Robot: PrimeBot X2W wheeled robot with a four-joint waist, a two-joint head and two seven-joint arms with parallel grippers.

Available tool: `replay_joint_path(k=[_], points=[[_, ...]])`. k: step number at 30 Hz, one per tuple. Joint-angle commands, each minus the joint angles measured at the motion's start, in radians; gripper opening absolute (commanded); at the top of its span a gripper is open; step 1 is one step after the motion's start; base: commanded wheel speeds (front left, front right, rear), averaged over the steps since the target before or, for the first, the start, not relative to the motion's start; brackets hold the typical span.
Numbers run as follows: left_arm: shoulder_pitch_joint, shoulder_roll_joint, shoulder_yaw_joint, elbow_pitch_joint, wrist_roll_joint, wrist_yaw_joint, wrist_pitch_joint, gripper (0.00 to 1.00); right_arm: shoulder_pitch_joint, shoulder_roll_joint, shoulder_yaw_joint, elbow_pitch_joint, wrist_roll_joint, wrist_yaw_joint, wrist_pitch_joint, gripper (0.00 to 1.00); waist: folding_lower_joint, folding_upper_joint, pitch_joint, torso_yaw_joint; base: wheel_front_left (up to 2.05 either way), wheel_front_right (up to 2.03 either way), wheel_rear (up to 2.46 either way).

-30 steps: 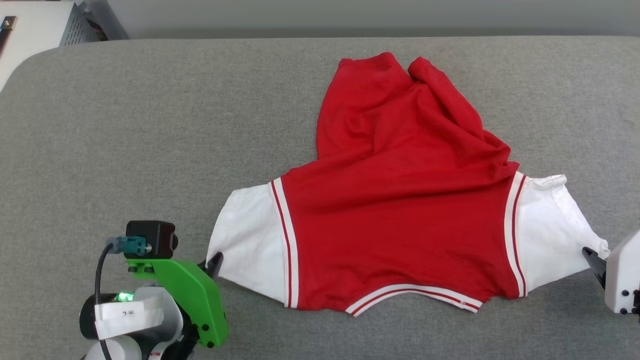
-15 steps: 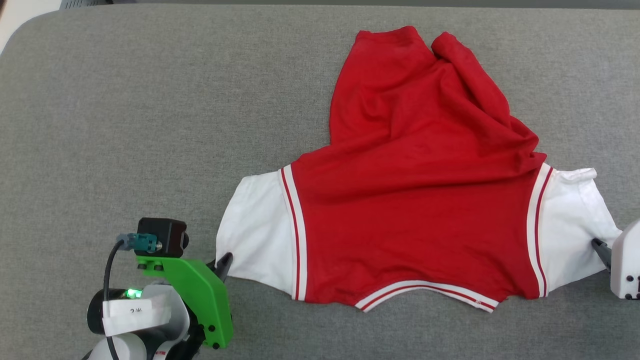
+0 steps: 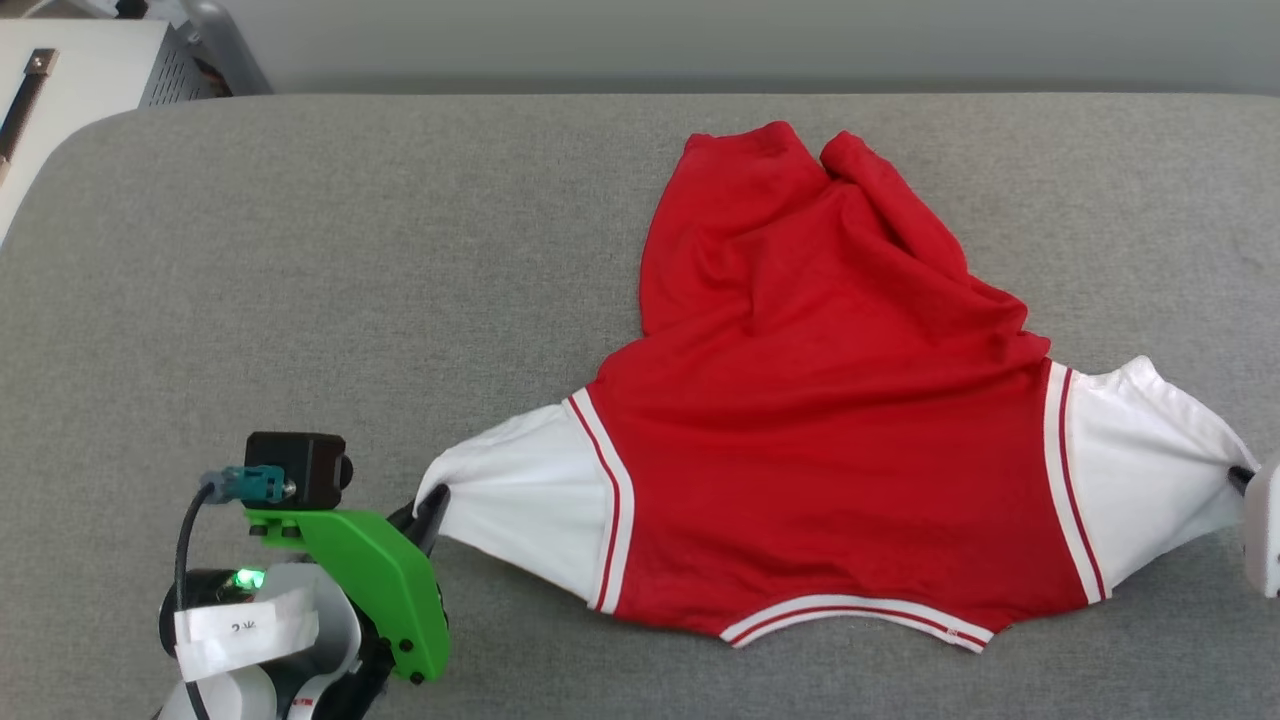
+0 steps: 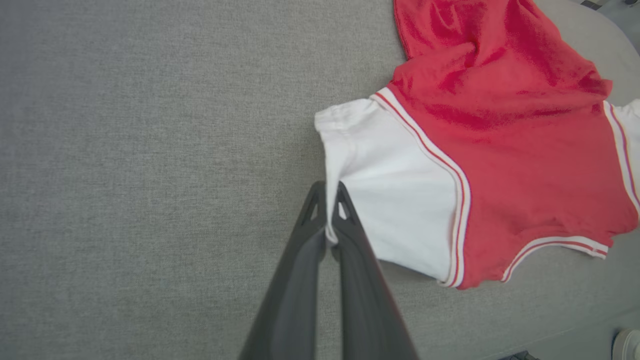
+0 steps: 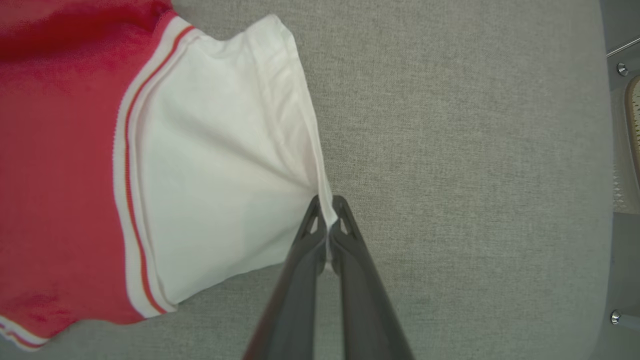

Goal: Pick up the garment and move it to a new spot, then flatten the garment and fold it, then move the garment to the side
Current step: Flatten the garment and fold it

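The left gripper [image 4: 327,197] is clamped on the cuff of the shirt's [image 4: 500,150] white left sleeve [image 4: 395,200], with cloth pinched between the fingers. That's plain in the left wrist view. In the head view only the fingertips [image 3: 432,508] are seen, past a green bracket [image 3: 370,580]. Same deal for the right gripper [image 5: 326,210]: it's closed tight onto the right sleeve's [image 5: 215,160] hem, seen up close in the right wrist view but mostly cut off at the head view's edge. The shirt is spread on the grey pad [image 3: 350,300], sleeves pulled outward, red body bunched and creased on its far side. Loads of bare pad is left on the shirt's left. Past the right sleeve the pad's rim [image 5: 597,150] is near, with metal hardware [image 5: 620,69] beyond. A white cabinet [image 3: 80,80] is parked well off the shirt's far left, off the pad.
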Motion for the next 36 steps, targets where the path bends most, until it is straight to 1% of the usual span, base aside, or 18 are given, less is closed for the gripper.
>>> replay_joint_path(k=[1,6,9,12,16,19,23,28,32,36], points=[[-0.029,0.006,0.009,-0.007,-0.005,-0.007,-0.014,0.00,-0.001,-0.018,-0.004,-0.027,0.016,-0.001,-0.007,0.00,0.0000,-0.0001,-0.052,-0.031,0.00,0.00,0.00],[-0.068,0.018,0.035,-0.033,-0.013,-0.016,-0.044,0.00,-0.033,-0.077,-0.024,-0.136,0.070,-0.001,-0.005,0.00,0.0000,-0.0001,-0.097,-0.058,0.00,0.00,0.00],[-0.102,0.029,0.058,-0.057,-0.013,-0.020,-0.068,0.00,-0.066,-0.101,-0.045,-0.196,0.109,-0.001,-0.010,0.00,0.0000,-0.0001,-0.117,-0.073,0.00,0.00,0.00],[-0.155,0.047,0.089,-0.079,0.000,-0.026,-0.115,0.00,-0.118,-0.137,-0.048,-0.246,0.136,-0.001,-0.057,0.00,0.0000,-0.0001,-0.137,-0.089,0.00,0.00,0.00],[-0.207,0.052,0.114,-0.097,-0.004,-0.026,-0.148,0.00,-0.174,-0.141,-0.057,-0.271,0.162,-0.001,-0.104,0.00,0.0000,-0.0001,-0.155,-0.101,0.00,0.00,0.00],[-0.250,0.055,0.131,-0.123,-0.003,-0.026,-0.178,0.00,-0.227,-0.141,-0.064,-0.293,0.163,-0.001,-0.168,0.00,0.0000,-0.0001,-0.158,-0.110,0.00,0.00,0.00],[-0.317,0.059,0.144,-0.153,0.000,-0.027,-0.208,0.00,-0.284,-0.148,-0.053,-0.286,0.151,-0.001,-0.229,0.00,0.0000,-0.0001,-0.150,-0.119,0.00,0.00,0.00],[-0.425,0.077,0.160,-0.160,-0.004,-0.035,-0.227,0.00,-0.383,-0.139,-0.038,-0.264,0.163,-0.001,-0.276,0.00,0.0000,-0.0001,-0.117,-0.127,0.00,0.00,0.00],[-0.538,0.088,0.160,-0.125,-0.026,-0.053,-0.229,0.00,-0.469,-0.139,-0.027,-0.234,0.159,-0.001,-0.307,0.00,0.0000,-0.0001,-0.073,-0.120,0.00,0.00,0.00],[-0.674,0.119,0.160,-0.059,-0.039,-0.079,-0.227,0.00,-0.583,-0.123,-0.011,-0.186,0.152,-0.001,-0.333,0.00,0.0000,-0.0001,-0.002,-0.114,0.00,0.00,0.00]])
